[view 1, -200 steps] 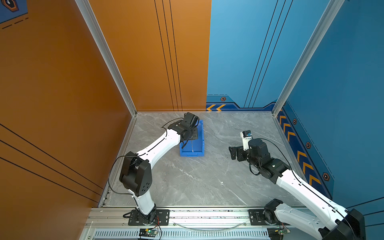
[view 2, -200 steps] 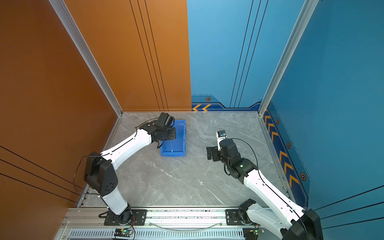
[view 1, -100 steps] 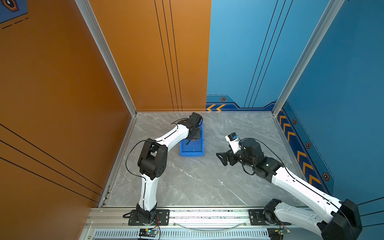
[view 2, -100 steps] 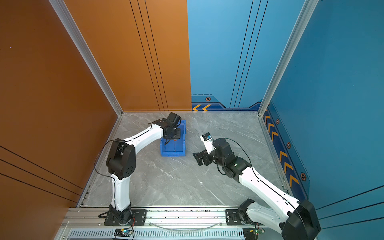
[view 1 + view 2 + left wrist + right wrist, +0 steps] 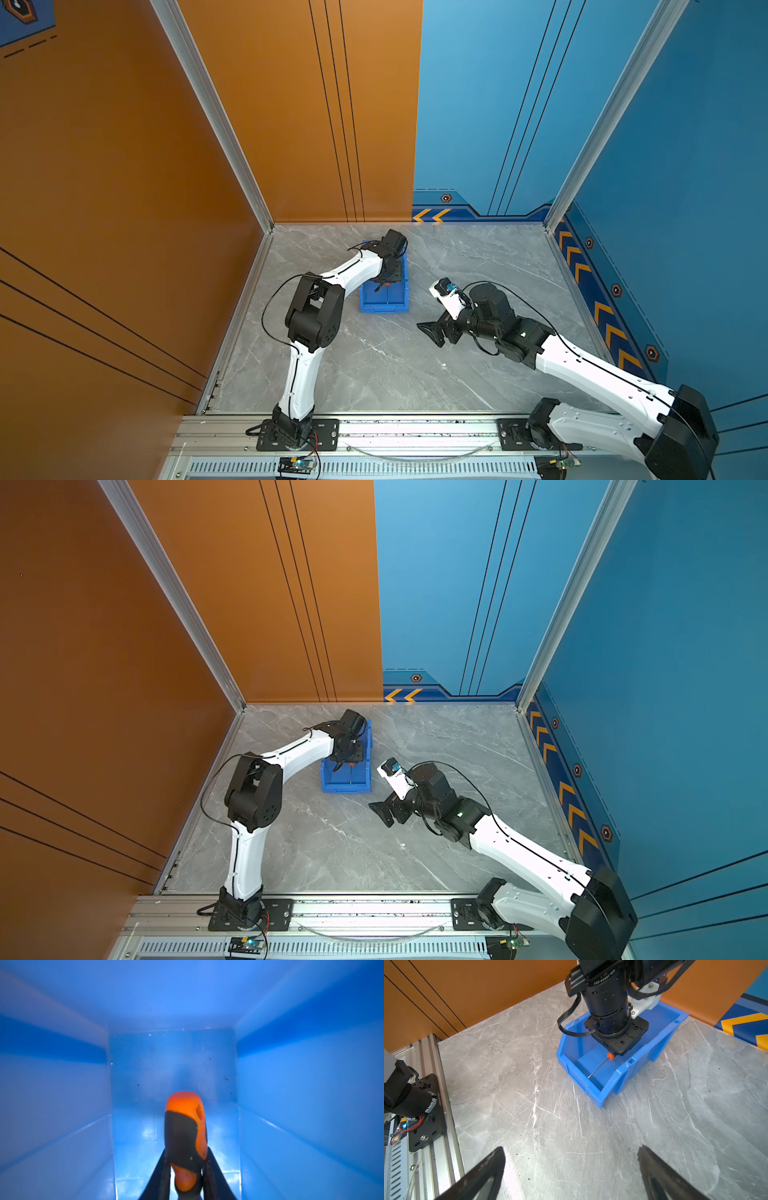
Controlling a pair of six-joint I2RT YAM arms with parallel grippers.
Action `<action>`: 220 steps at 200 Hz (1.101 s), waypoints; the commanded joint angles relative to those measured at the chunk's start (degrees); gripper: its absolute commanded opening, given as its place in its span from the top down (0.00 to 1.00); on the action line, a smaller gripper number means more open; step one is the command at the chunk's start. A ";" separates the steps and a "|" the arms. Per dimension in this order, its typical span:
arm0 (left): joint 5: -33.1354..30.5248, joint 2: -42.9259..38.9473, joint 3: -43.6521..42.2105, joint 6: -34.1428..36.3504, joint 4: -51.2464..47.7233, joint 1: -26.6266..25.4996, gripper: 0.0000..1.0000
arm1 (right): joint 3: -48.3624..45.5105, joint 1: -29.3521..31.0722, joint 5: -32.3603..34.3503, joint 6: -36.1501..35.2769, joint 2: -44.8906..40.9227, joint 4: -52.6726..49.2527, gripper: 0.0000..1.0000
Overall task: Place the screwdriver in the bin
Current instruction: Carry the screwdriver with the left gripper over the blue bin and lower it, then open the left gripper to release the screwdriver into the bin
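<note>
The grey marbled worktop (image 5: 395, 365) carries the bin (image 5: 384, 307) toward its far left corner. Inside it, the left fingers (image 5: 160, 1178) clamp the screwdriver (image 5: 182, 1136). The right fingers (image 5: 483, 1178) stand apart over the worktop's middle.

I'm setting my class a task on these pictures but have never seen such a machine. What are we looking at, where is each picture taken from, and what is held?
Two white-and-black robot arms are bolted along one edge of a grey table. Two pictures look down from side-by-side cameras overhead; two come from a camera on each arm's wrist. On the table stands one blue bin. The left tool reaches down inside it, shut on the screwdriver by its orange-and-black handle; the thin shaft shows in the right wrist picture. The right tool is open, holds nothing, and hovers above the table near the bin.
</note>
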 commanded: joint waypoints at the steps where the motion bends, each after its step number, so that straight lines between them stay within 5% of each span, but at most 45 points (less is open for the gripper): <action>1: -1.83 1.38 1.57 -0.75 0.37 -0.33 1.00 | 0.37 0.38 0.69 1.57 0.22 3.68 0.00; 81: -2.48 3.89 -0.27 -2.17 3.84 -0.97 0.99 | -1.31 0.56 2.22 3.52 -1.98 4.15 0.00; 161: -3.60 1.72 -1.34 -2.37 3.82 -1.24 0.64 | -2.31 0.47 4.83 3.97 -3.95 4.15 0.00; 220: -4.10 -4.03 -1.05 -1.11 3.78 -1.35 0.57 | -3.71 0.18 7.56 3.57 -7.10 4.02 0.00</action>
